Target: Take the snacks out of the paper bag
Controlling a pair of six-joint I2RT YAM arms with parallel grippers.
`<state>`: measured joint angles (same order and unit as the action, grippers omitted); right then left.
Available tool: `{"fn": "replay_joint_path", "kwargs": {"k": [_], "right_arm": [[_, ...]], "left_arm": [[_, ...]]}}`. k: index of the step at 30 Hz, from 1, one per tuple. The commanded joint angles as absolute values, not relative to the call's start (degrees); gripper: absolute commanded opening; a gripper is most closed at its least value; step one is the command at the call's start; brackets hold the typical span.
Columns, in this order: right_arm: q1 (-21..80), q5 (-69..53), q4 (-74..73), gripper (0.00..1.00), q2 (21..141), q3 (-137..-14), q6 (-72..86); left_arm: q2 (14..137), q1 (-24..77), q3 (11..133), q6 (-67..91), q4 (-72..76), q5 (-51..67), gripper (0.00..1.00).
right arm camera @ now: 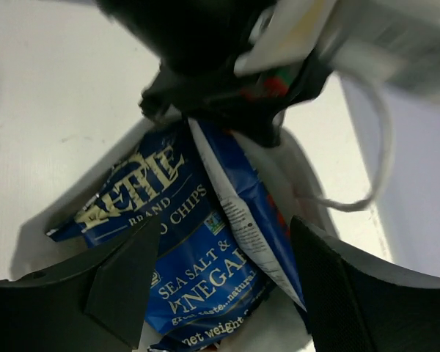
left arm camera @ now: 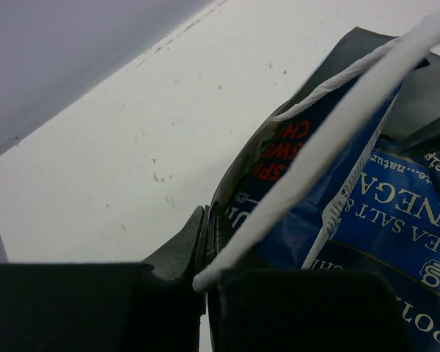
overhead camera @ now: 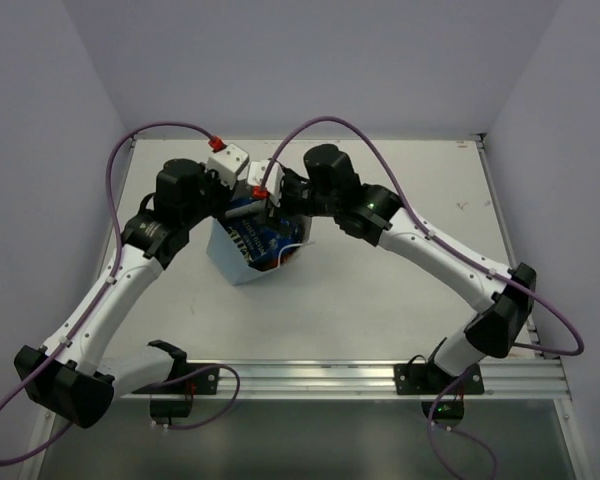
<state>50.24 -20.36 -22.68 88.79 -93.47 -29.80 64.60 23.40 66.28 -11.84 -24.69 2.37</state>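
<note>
Flanking dark blue packet [right arm camera: 177,242]: right gripper [right arm camera: 224,227]

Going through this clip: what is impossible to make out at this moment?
Packet count: in the top view the arms cover the bag mouth; the wrist views show only blue packets and a red-lettered packet, the rest buried.
Left pincer: shut at the bag rim by the string handle; its fingers hide whether it grips paper, string or both.
Right pincer: open over the packets; touching or not, no view tells.
</note>
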Motion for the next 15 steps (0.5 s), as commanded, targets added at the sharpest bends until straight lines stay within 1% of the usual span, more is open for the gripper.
{"fn": "replay_joint_path", "kwargs": {"k": [1,5,9,14,15], "right_arm": [[50.3,-17.1,-19.8,0.73,90.4,-91.8,-32.2],[50.3,-15.6,-16.0,0.69,92.6,-90.8,-33.0],[50.3,-13.3,-12.7,0.68,95.8,-90.4,-33.5],[50.3,-13.2,-10.0,0.66,96.8,-89.3,-33.8],[50.3,-13.4,-10.1,0.63,96.9,-89.6,-33.9]], "left_arm": [[61.8,23.7,71.1,-13.8,-15.0,5.5,0.00],[61.3,23.6,70.4,-13.1,-15.0,7.2,0.00],[60.9,23.7,69.4,-12.8,-15.1,8.0,0.00],[60.2,23.7,68.6,-12.8,-15.3,8.7,0.00],[60.1,23.7,68.6,-12.8,-15.3,8.6,0.00]]}}
